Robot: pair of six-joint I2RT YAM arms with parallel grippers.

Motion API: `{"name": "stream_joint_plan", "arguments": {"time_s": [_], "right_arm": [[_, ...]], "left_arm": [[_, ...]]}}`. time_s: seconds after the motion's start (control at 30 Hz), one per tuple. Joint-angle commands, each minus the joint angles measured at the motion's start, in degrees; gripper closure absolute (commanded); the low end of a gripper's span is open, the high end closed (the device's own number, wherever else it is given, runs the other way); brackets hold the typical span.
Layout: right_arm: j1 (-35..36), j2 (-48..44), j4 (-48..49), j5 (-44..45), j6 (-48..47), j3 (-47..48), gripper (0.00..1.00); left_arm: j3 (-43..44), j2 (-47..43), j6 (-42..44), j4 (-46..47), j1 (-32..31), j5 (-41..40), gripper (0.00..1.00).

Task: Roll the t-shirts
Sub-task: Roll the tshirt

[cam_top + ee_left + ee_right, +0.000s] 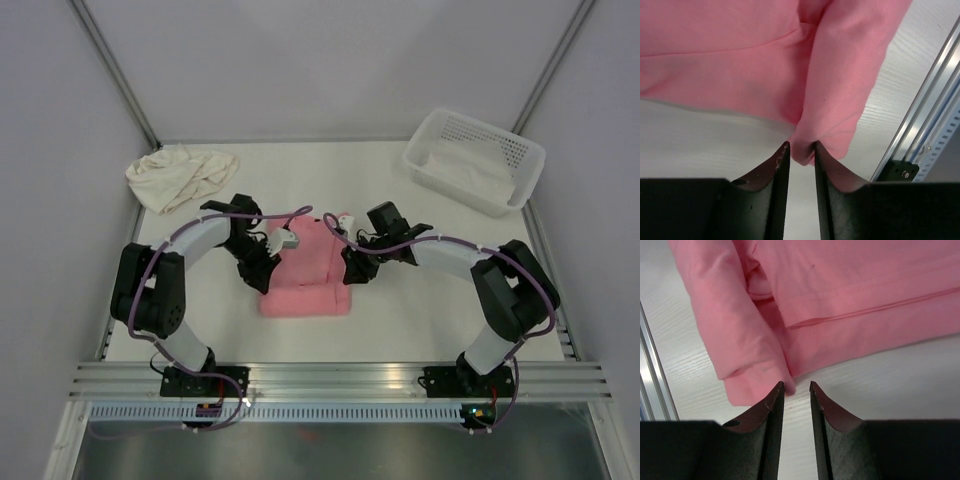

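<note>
The aluminium rail [340, 380] runs along the near edge of the surface [400, 325] and carries both arm bases. From these bases the two arms bend inward and meet the salmon pink t-shirt [310, 275] from opposite sides.

The pink t-shirt lies at the centre of the surface, between the two arms. It is folded into a narrow, roughly rectangular stack, with its near edge parallel to the rail.

Left tool [801, 145]: the jaws stand slightly parted. In the left wrist view, a rounded end of a pink fabric fold sits in the gap at the fingertips [782, 155]. The rest of the fold hangs away from the tool, towards the main body of the garment. In the top view, this tool is at the left edge of the stack.

Right tool [795, 384]: the jaws stand slightly parted with nothing between them. In the right wrist view, a corner of a pink fold touches the tip of one finger from the outside, and bare surface shows through the gap. In the top view, this tool is at the right edge of the stack.

The cream t-shirt [180, 177] lies crumpled in a loose heap at the far left corner of the surface, well apart from both tools.

The white perforated basket [455, 188] stands at the far right corner, set at an angle to the edges. Pale fabric lies inside it.
</note>
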Motion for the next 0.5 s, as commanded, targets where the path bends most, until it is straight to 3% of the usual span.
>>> {"name": "stream_joint_plan", "arguments": {"time_s": [0.0, 0.23, 0.47], "right_arm": [[-1.4, -4.3, 4.9, 1.0, 5.0, -1.2, 0.66], [-1.5, -6.9, 5.3, 5.0, 12.9, -2.2, 0.66], [-1.5, -14.5, 4.8, 14.1, 24.0, -5.1, 0.64]], "left_arm": [[4.7, 2.7, -5.1, 2.3, 0.4, -1.5, 0.66], [8.7, 7.2, -14.7, 4.7, 0.7, -9.9, 0.64], [7.9, -1.2, -18.6, 7.9, 1.8, -9.8, 0.53]]}}
